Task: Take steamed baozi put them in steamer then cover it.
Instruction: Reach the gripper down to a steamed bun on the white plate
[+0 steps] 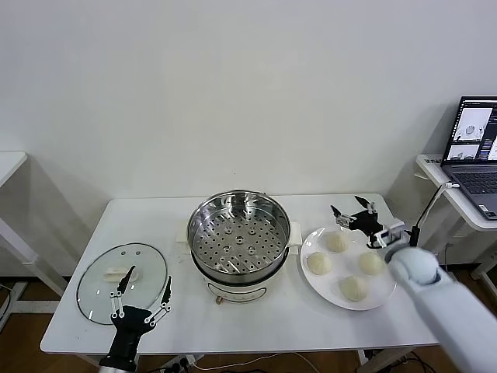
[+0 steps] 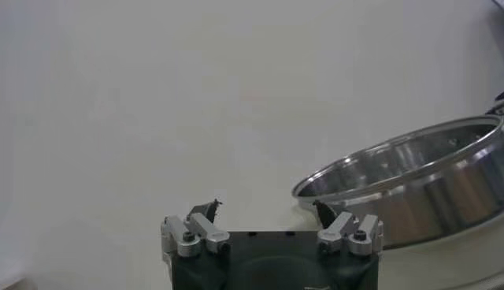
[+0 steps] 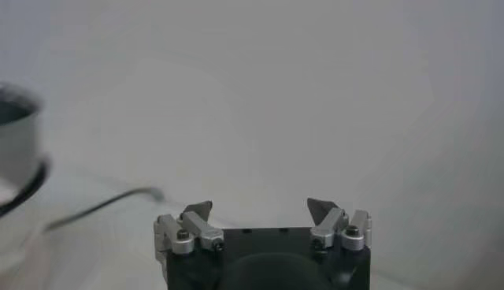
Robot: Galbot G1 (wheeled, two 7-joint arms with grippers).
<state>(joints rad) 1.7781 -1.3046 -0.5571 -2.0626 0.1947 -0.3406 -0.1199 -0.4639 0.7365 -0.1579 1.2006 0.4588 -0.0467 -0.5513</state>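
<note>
Four cream-white baozi sit on a white plate (image 1: 314, 284) at the table's right: one at the back (image 1: 336, 242), one left (image 1: 319, 263), one right (image 1: 372, 263), one at the front (image 1: 353, 288). The steel steamer (image 1: 240, 237) with its perforated tray stands mid-table and is empty; its rim also shows in the left wrist view (image 2: 409, 185). The glass cover (image 1: 122, 281) with a white handle lies flat at the left. My right gripper (image 1: 352, 211) is open, above the plate's far edge. My left gripper (image 1: 144, 289) is open over the cover's near right edge.
A laptop (image 1: 474, 155) sits on a side table (image 1: 443, 186) at the far right, with a cable hanging near the main table's right edge. Another white table edge (image 1: 9, 163) shows at the far left. A white wall stands behind.
</note>
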